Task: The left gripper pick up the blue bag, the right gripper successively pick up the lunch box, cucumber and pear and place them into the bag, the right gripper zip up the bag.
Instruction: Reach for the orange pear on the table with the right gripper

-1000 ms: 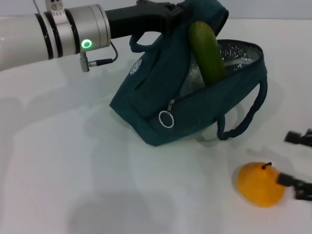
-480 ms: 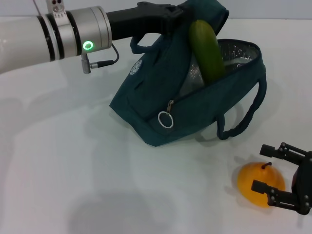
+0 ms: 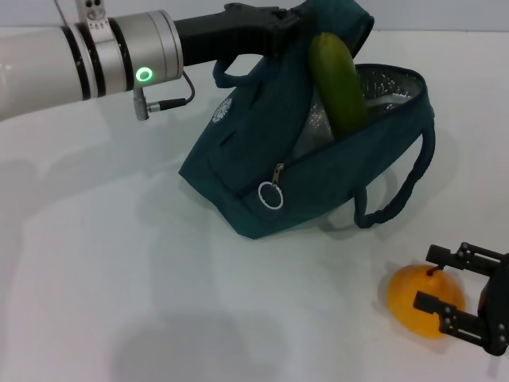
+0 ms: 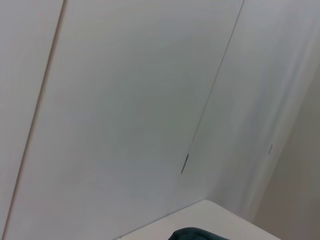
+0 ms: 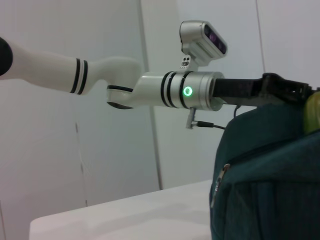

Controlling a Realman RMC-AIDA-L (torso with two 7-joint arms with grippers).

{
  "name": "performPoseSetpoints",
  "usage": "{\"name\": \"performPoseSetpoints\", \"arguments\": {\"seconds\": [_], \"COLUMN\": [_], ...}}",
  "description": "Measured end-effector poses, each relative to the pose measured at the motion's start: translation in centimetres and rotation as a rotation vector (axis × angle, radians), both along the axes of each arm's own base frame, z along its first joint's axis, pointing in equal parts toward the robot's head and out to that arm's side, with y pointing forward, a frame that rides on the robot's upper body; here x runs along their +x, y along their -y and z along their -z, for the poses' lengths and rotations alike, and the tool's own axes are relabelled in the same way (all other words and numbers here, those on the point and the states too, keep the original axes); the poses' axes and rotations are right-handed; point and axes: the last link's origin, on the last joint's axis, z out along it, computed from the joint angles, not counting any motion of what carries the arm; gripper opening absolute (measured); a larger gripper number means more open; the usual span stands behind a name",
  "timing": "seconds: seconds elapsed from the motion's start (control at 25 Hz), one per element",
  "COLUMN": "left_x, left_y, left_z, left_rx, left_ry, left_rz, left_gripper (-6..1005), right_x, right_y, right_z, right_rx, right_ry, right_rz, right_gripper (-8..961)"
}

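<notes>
Two black fingers of the right pincer (image 3: 439, 278) are spread around the pear (image 3: 421, 302) at the lower right of the frame, on the white bench (image 3: 159, 278). Toward the upper middle, the left pincer (image 3: 290, 20) pinches the top edge of the blue bag (image 3: 262, 151), holding it tilted open. From its silvery mouth the cucumber (image 3: 337, 83) sticks up.

Cucumber (image 3: 337, 83) seemingly blocking bag mouth (image 3: 390, 91)
</notes>
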Motion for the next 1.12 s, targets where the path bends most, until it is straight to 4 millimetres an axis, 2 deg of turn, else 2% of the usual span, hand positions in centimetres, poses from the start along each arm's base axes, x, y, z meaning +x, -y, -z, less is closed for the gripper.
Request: {"name": "performPoseSetpoints", "arguments": {"seconds": [0.4, 0.6, 0.8, 0.92, 1.12], "left_x": [-0.01, 0.02, 0.03, 0.03, 0.03], "left_y": [0.01, 0.03, 0.03, 0.03, 0.03], "left_z": [0.0, 0.05, 0.05, 0.05, 0.04], "left_rx": [0.005, 0.011, 0.011, 0.011, 0.011], "left_ry": [-0.004, -0.01, -0.009, -0.008, -0.008], "left_rz": [0.006, 0.017, 0.017, 0.017, 0.016], "left_gripper": [46, 46, 45, 45, 45], "right_x": [0.59, 0.36, 0.28, 0.3, 0.3], "right_y": [0.08, 0.04, 0.12, 0.12, 0.01], "right_z": [0.21, 0.4, 0.4, 0.37, 0.41], "right_rx": [0.063, 0.056, 0.066, 0.069, 0.066], "right_ry": [0.013, 0.007, 0.008, 0.007, 0.007], "right_rz": [0.024, 0.015, -0.001, 0.001, 0.006], "right_gripper": [535, 349, 227, 228, 92]}}
